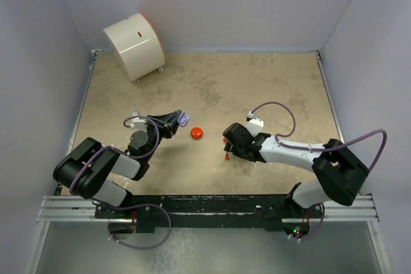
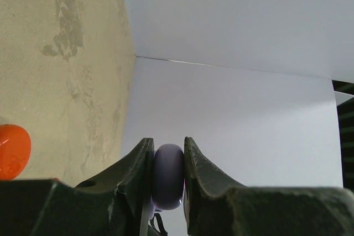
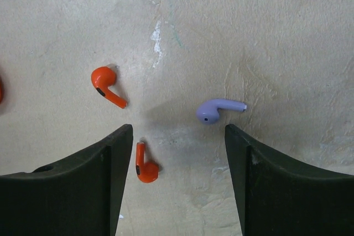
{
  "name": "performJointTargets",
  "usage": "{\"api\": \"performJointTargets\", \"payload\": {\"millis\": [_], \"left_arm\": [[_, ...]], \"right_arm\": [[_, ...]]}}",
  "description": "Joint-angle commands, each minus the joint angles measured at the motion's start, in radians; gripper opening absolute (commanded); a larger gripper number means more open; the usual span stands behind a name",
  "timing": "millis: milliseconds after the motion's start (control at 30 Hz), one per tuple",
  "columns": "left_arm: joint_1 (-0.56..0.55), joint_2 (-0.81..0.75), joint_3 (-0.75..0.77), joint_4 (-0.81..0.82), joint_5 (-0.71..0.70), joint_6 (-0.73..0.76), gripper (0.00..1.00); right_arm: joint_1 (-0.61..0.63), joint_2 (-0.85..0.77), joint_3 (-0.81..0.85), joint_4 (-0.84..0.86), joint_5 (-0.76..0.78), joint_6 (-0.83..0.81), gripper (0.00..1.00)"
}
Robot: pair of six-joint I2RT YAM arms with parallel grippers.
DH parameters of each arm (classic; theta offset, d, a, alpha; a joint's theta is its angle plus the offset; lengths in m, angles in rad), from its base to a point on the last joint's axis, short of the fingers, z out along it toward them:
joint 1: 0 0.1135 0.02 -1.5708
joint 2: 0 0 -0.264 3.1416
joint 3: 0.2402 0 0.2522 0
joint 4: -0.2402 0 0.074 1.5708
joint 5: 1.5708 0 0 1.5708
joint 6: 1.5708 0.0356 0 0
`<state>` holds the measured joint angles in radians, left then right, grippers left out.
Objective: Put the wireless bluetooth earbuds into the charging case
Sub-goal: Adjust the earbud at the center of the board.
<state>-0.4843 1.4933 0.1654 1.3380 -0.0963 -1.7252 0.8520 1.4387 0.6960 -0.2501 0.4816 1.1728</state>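
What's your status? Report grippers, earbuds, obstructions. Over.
Left gripper shut on lilac case. Right gripper open above lilac earbud on table. Orange earbud loose nearby; second orange earbud right beside a finger. Nothing blocking.

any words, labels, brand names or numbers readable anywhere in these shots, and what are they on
No text can be read in any view.
white cylinder: one small dark mark on its side, too small to read.
orange earbuds, lilac earbud, orange case, lilac case: no print shows on them.
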Motion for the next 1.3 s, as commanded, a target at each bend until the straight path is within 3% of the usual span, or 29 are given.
{"api": "performJointTargets", "payload": {"millis": [0,433,900,1267], "left_arm": [[0.012,-0.002,0.006,0.075,0.030,-0.019,0.00],[0.042,-0.022,0.040,0.000,0.105,-0.016,0.00],[0.067,0.006,0.026,0.033,0.144,-0.024,0.00],[0.069,0.116,0.029,0.158,0.164,-0.064,0.00]], "right_arm": [[-0.006,0.017,0.039,-0.107,-0.001,0.058,0.69],[-0.015,0.139,0.133,-0.134,-0.013,0.111,0.63],[-0.025,0.039,0.061,-0.176,-0.014,0.157,0.62],[-0.063,0.011,0.048,-0.160,0.000,0.130,0.63]]}}
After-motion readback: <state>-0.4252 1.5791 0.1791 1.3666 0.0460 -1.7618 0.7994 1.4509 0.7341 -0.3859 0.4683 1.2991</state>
